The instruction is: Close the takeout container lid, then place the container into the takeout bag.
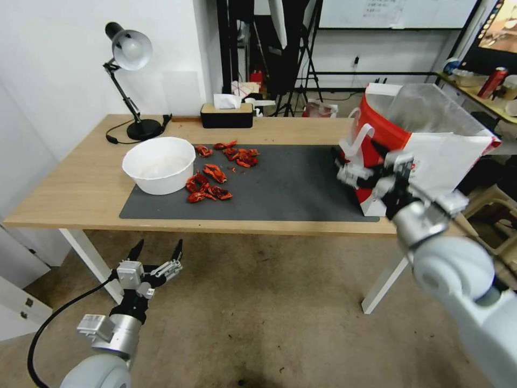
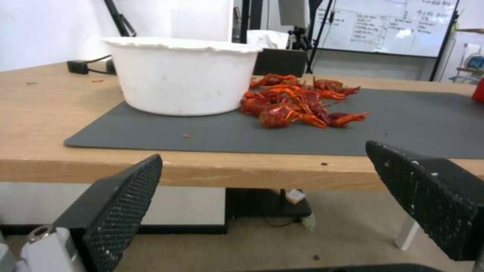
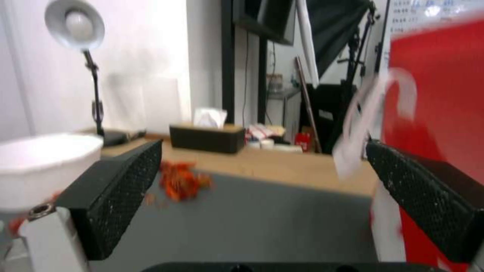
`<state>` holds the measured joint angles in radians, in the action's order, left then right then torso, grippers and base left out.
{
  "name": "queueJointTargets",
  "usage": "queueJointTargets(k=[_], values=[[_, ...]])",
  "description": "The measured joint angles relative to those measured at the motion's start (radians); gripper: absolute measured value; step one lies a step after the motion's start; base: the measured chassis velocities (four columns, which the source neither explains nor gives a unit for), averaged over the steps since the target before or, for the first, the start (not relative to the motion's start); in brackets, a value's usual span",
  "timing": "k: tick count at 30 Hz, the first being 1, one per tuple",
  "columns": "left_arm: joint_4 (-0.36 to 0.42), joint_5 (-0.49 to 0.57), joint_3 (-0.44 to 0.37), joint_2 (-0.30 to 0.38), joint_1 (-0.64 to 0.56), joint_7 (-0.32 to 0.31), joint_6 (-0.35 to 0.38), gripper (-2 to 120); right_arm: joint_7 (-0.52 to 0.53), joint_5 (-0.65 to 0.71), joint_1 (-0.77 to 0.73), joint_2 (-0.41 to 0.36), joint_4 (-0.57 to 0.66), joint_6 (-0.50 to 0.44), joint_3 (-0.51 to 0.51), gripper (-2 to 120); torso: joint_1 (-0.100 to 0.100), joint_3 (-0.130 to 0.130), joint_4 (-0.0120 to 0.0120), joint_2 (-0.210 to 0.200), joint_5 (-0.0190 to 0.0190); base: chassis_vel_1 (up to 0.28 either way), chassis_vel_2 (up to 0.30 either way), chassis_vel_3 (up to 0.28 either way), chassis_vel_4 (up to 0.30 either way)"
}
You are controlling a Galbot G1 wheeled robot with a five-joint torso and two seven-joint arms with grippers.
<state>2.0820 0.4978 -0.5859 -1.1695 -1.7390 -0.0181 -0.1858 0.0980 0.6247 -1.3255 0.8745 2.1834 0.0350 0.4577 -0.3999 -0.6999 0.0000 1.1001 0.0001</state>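
Takeout bag (image 1: 431, 140) stands just beside the spread right end effector (image 1: 358, 161).

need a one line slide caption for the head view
Right gripper open beside the takeout bag on the grey mat; left gripper open below the table edge, near white bowl and crayfish.

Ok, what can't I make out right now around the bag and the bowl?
- Inside of the takeout bag, head view: its own walls and silvery lining hide it, so what it holds cannot be told.
- Bag's lower front, head view: covered by the open right gripper.
- Bag's far side, right wrist view: cut off by the picture's edge.
- Contents of the white bowl, left wrist view: hidden by its own wall.
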Motion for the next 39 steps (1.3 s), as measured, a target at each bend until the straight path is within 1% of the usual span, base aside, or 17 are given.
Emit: queueJointTargets(k=[2, 3, 5, 6, 8, 10, 11, 16, 19, 28, 39], values=[[-0.008, -0.002, -0.002, -0.003, -0.003, -0.001, -0.005, 100, -0.011, -0.052, -0.084, 0.032, 0.001, -0.041, 0.018, 100, 0.000, 0.000, 0.0000, 0.000, -0.0001, 0.000, 0.000, 0.000, 0.000], [-0.008, -0.002, -0.002, -0.003, -0.003, -0.001, -0.005, 100, -0.011, -0.052, -0.084, 0.032, 0.001, -0.041, 0.018, 100, 0.000, 0.000, 0.0000, 0.000, -0.0001, 0.000, 0.000, 0.000, 0.000], [-0.014, -0.011, -0.001, -0.007, -0.006, -0.002, -0.012, 100, -0.021, -0.108, -0.162, 0.065, -0.009, -0.101, 0.024, 100, 0.000, 0.000, -0.0001, 0.000, -0.0003, 0.000, 0.000, 0.000, 0.000], [-0.019, -0.018, 0.001, -0.010, -0.007, -0.002, -0.017, 100, -0.022, -0.143, -0.200, 0.085, -0.017, -0.133, 0.023, 100, 0.000, 0.000, 0.0001, 0.000, -0.0002, 0.000, 0.000, 0.000, 0.000], [-0.021, -0.022, 0.003, -0.011, -0.008, -0.003, -0.019, 100, -0.022, -0.163, -0.222, 0.098, -0.021, -0.151, 0.021, 100, 0.000, 0.000, 0.0001, 0.000, -0.0001, 0.000, 0.000, 0.000, 0.000], [-0.026, -0.028, 0.010, -0.015, -0.007, -0.005, -0.026, 100, -0.008, -0.228, -0.288, 0.140, -0.037, -0.202, 0.007, 100, 0.000, 0.000, -0.0003, 0.000, -0.0002, 0.000, 0.000, 0.000, 0.000], [-0.028, -0.027, 0.014, -0.015, -0.007, -0.005, -0.032, 100, 0.001, -0.249, -0.307, 0.154, -0.047, -0.219, 0.000, 100, 0.000, 0.000, 0.0000, 0.000, -0.0002, 0.000, 0.000, 0.000, 0.000], [-0.040, -0.024, 0.033, -0.021, -0.004, -0.001, -0.062, 100, 0.015, -0.281, -0.346, 0.189, -0.085, -0.263, -0.015, 100, 0.000, 0.000, 0.0000, 0.000, -0.0003, 0.000, 0.000, 0.000, 0.000], [-0.051, -0.044, 0.054, -0.037, -0.003, 0.003, -0.094, 100, 0.026, -0.296, -0.367, 0.222, -0.115, -0.306, -0.029, 100, 0.000, 0.000, 0.0000, 0.000, -0.0001, 0.000, 0.000, 0.000, 0.000], [-0.078, -0.087, 0.085, -0.063, -0.004, 0.007, -0.144, 100, 0.051, -0.299, -0.376, 0.251, -0.149, -0.323, -0.042, 100, 0.000, 0.000, 0.0001, 0.000, -0.0001, 0.000, 0.000, 0.000, 0.000], [-0.082, -0.096, 0.092, -0.070, -0.005, 0.001, -0.151, 100, 0.058, -0.293, -0.363, 0.254, -0.162, -0.330, -0.047, 100, 0.000, 0.000, 0.0000, 0.000, 0.0000, 0.000, 0.000, 0.000, 0.000]])
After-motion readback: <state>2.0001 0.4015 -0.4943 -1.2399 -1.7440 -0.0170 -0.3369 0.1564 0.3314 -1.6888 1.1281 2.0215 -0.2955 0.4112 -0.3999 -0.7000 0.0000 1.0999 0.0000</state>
